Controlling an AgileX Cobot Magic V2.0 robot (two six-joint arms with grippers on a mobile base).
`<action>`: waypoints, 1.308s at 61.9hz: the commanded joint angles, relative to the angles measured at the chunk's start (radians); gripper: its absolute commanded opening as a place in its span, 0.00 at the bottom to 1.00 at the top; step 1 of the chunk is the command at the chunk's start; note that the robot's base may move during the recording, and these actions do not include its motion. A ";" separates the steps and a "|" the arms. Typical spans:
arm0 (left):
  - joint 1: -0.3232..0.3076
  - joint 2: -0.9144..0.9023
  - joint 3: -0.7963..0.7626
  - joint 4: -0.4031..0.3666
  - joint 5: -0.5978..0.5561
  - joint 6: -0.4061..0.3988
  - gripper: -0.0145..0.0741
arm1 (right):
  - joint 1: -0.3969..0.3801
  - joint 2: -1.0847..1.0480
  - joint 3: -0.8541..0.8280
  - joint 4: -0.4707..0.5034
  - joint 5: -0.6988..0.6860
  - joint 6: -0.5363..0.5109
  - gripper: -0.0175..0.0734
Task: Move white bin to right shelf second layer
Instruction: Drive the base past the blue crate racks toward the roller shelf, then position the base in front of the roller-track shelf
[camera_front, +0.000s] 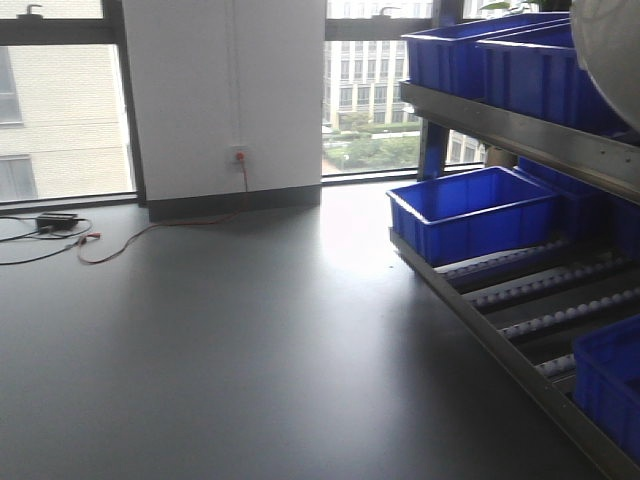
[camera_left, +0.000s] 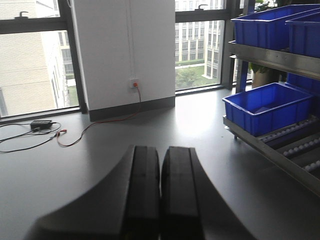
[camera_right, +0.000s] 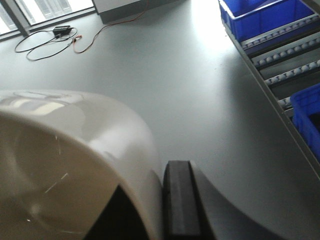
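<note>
Fingers (camera_right: 178, 200) pinching the white bin (camera_right: 70, 145) show only in right wrist view

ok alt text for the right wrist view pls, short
A white bin fills the lower left, its wall pinched by the right gripper, with one black finger on the outside. Beyond it is grey floor, with a roller shelf and blue crates along the right edge and cables at top left.

Daylight through windows (camera_front: 365, 110); glare patch on grey floor (camera_front: 350, 225); wrist views soft, near left tool (camera_left: 160, 155) blurred.
</note>
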 joint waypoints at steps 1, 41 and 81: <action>-0.003 -0.014 0.037 -0.006 -0.085 -0.003 0.26 | -0.004 0.005 -0.033 0.012 -0.092 -0.003 0.25; -0.003 -0.014 0.037 -0.006 -0.085 -0.003 0.26 | -0.004 0.005 -0.033 0.012 -0.092 -0.003 0.25; -0.003 -0.014 0.037 -0.006 -0.085 -0.003 0.26 | -0.004 0.001 -0.033 0.012 -0.091 -0.003 0.25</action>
